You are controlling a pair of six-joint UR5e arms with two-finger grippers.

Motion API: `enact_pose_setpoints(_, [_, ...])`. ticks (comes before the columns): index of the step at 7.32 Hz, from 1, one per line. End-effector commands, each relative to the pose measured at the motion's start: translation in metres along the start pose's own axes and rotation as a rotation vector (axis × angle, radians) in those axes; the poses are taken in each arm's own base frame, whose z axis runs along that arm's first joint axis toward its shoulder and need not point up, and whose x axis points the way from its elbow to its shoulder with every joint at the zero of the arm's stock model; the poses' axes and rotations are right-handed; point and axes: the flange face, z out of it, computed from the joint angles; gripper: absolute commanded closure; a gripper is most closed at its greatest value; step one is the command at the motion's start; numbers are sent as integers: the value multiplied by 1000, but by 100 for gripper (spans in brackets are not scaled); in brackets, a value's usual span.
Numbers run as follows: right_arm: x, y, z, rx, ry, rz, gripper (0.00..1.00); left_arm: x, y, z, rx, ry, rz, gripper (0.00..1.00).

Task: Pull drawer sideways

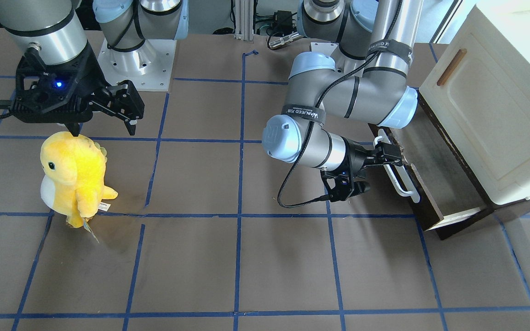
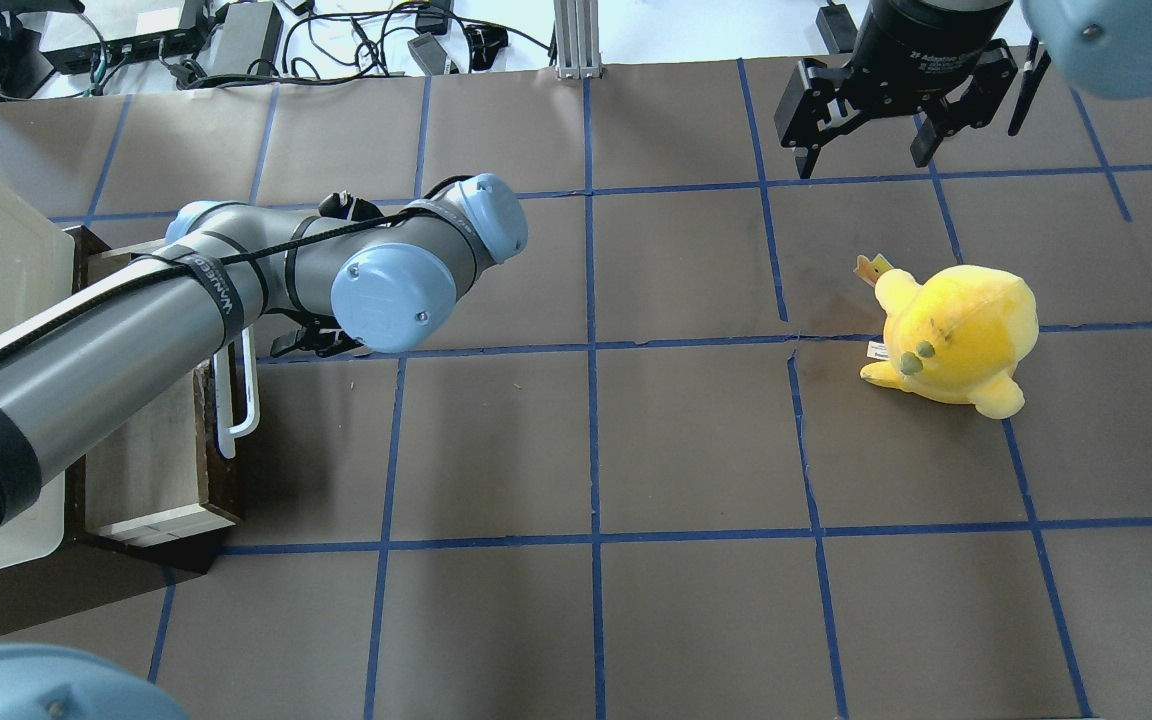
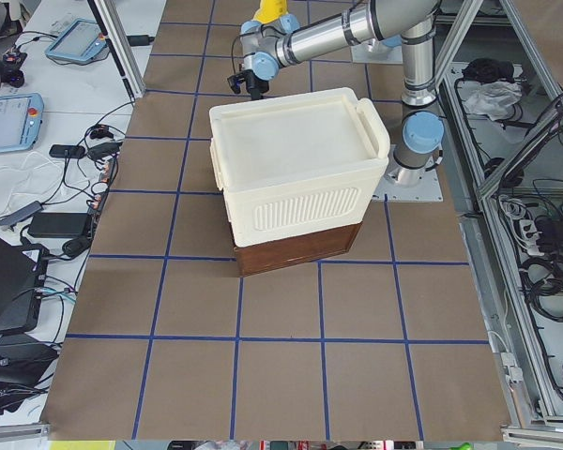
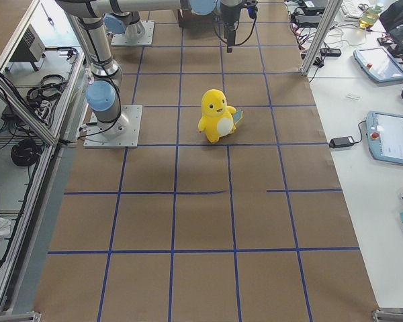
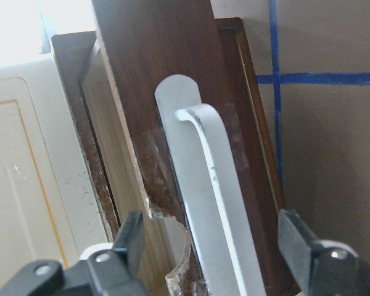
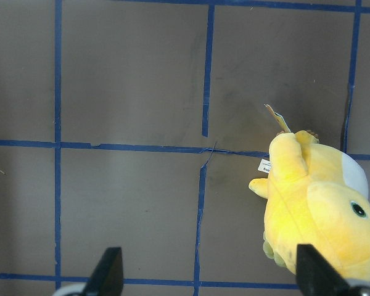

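The drawer (image 1: 435,174) has a dark brown front and a long white bar handle (image 1: 401,178). It stands partly pulled out from under the cream cabinet (image 1: 490,105); it also shows in the overhead view (image 2: 151,470). My left gripper (image 1: 396,154) is at the handle's far end. In the left wrist view the left gripper (image 5: 213,231) is open, with one finger over the drawer's inside and one outside, the front (image 5: 154,80) and handle (image 5: 216,203) between them. My right gripper (image 2: 861,160) is open and empty above the table, beyond the plush.
A yellow plush toy (image 1: 74,177) stands on the brown, blue-taped table below my right gripper (image 1: 104,131); it also shows in the right wrist view (image 6: 320,209). The cabinet (image 3: 296,178) stands toward the table's left end. Cables lie beyond the far edge (image 2: 236,40).
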Motion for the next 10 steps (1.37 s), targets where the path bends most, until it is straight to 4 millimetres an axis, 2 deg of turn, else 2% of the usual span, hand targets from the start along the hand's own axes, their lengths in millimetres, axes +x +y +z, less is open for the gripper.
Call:
enact_pose_setpoints(1, [0,0,0,0,0,0,0,-29,3,-49,19,254,37,0])
enact_pose_setpoints(2, [0,0,0,0,0,0,0,-55,14,-75,84,338,101,0])
enact_pose_setpoints(4, [0,0,0,0,0,0,0,-130,42,-123,209,514,107,0])
enact_pose_setpoints(5, [0,0,0,0,0,0,0,-164,64,-134,241,619,100,0])
enact_pose_setpoints(6, [0,0,0,0,0,0,0,-200,90,-132,215,730,59,0])
enact_pose_setpoints(7, [0,0,0,0,0,0,0,-225,98,-128,224,824,18,0])
enact_pose_setpoints(8, [0,0,0,0,0,0,0,-244,99,-115,212,884,-35,0])
enact_pose_setpoints(9, [0,0,0,0,0,0,0,-253,94,-100,220,917,-19,2])
enact_pose_setpoints(10, [0,0,0,0,0,0,0,-258,98,-99,257,912,26,4])
